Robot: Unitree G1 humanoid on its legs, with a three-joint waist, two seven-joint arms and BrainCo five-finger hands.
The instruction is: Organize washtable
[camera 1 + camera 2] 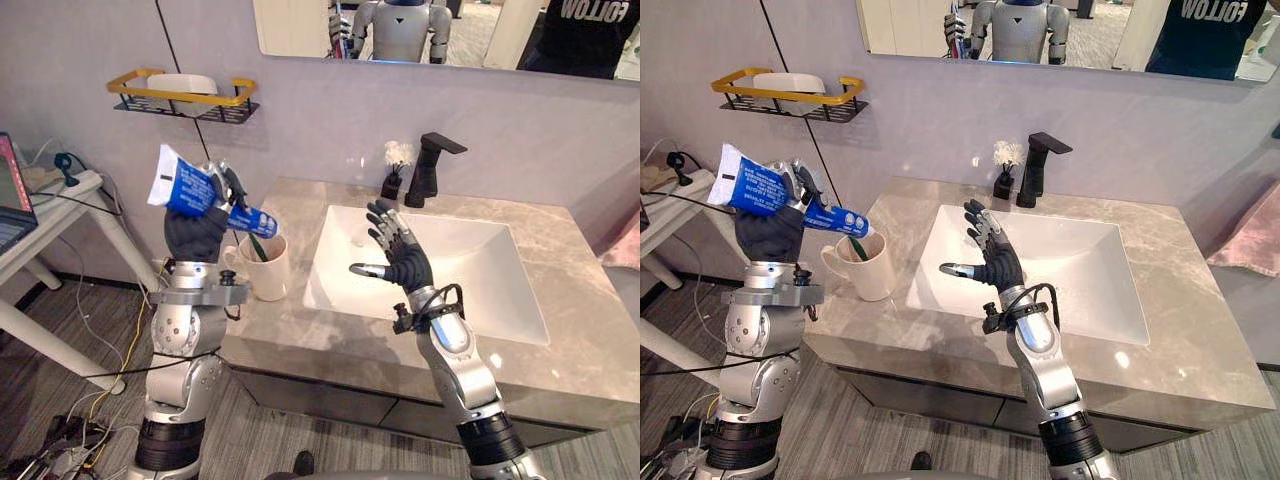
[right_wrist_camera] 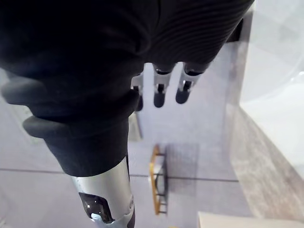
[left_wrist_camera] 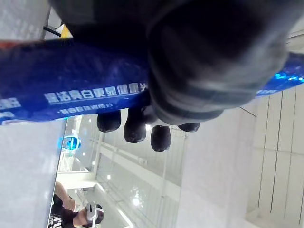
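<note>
My left hand [image 1: 200,215] is raised above the counter's left end, shut on a blue and white toothpaste tube [image 1: 195,190]. The tube slants down, its capped end just above a white mug [image 1: 264,268] that holds a green toothbrush [image 1: 257,249]. The tube [image 3: 71,83] crosses the left wrist view with dark fingertips [image 3: 135,130] curled round it. My right hand [image 1: 398,255] hovers open over the white sink basin [image 1: 470,260], fingers spread and holding nothing; its fingers [image 2: 161,90] show straight in the right wrist view.
A black faucet [image 1: 430,165] and a small dark vase with white flowers [image 1: 394,170] stand behind the basin. A yellow-railed wall shelf [image 1: 185,95] holds a white soap dish. A white side table [image 1: 50,215] stands left. The marble counter [image 1: 590,340] extends right. A mirror [image 1: 450,30] hangs above.
</note>
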